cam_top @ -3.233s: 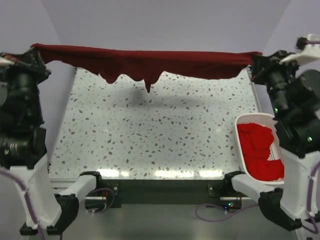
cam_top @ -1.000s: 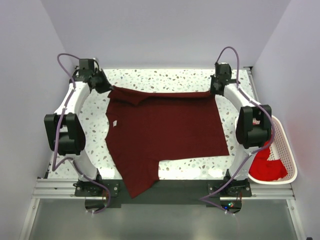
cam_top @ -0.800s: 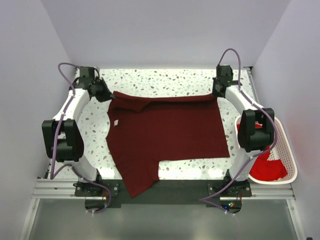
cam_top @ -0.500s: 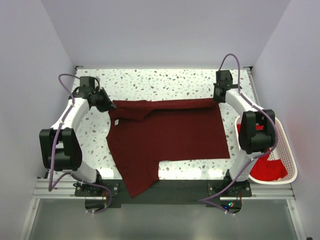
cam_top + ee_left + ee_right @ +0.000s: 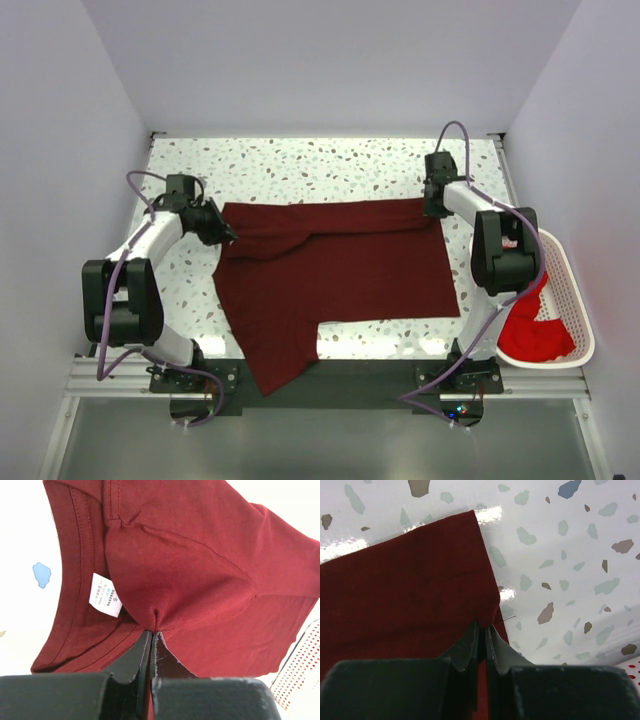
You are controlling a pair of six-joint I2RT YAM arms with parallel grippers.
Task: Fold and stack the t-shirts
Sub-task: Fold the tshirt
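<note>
T-shirt (image 5: 200,580), maroon, neck label (image 5: 105,595) reading S

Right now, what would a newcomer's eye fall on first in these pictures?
The dark maroon t-shirt lies spread over the middle of the speckled table, its far edge folded over. The left gripper and the right gripper each pinch one far corner of it, jaws shut on the cloth. At the table's right edge, a white basket holds bright red shirts.
</note>
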